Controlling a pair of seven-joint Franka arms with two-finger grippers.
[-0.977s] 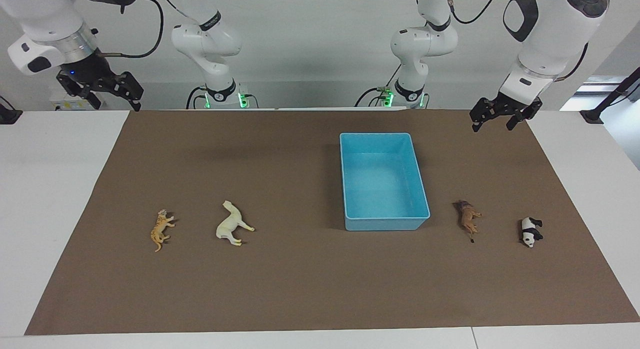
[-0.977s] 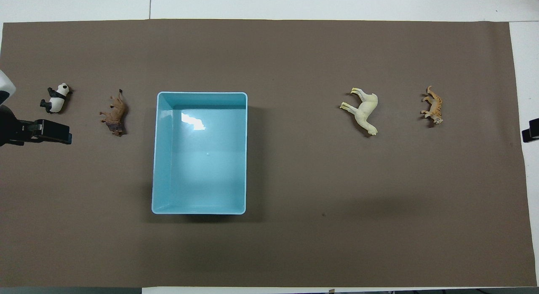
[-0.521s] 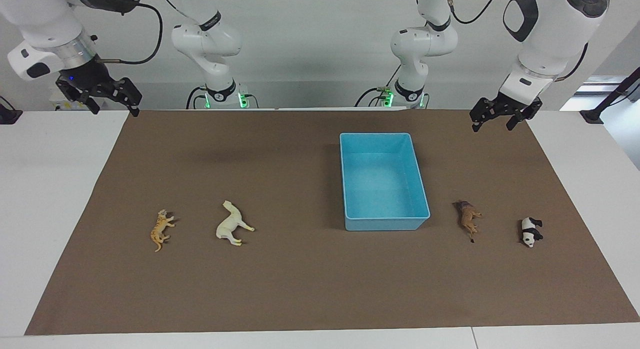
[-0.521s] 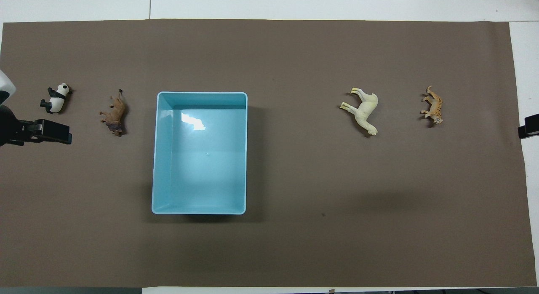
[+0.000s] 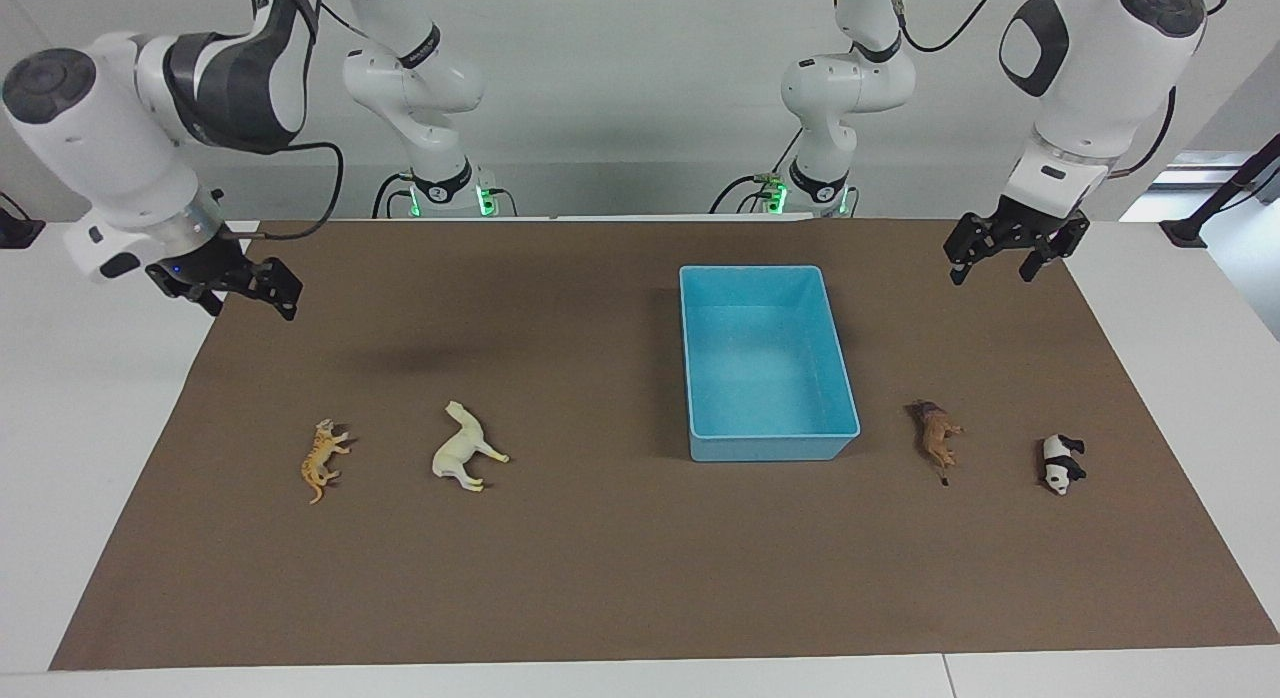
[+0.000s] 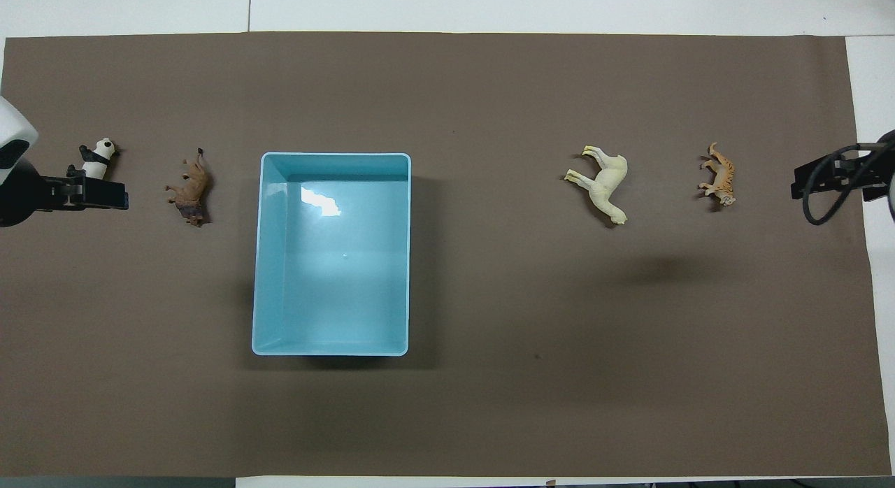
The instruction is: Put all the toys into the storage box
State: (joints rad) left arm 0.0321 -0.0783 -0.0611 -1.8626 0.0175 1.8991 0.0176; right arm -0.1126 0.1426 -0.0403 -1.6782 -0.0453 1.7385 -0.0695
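Even, bright light falls from above me, laying soft blurred shadows on the brown mat [image 5: 600,558] beneath my arms and beside the storage box [image 6: 260,264], whose glossy floor throws back one white glare patch, and everything stays sharp.

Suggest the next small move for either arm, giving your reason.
Probably lower the open left gripper toward the black-and-white plastic panda figurine: it hangs well above the table at that end, holding nothing, and the light blue plastic storage box is empty.
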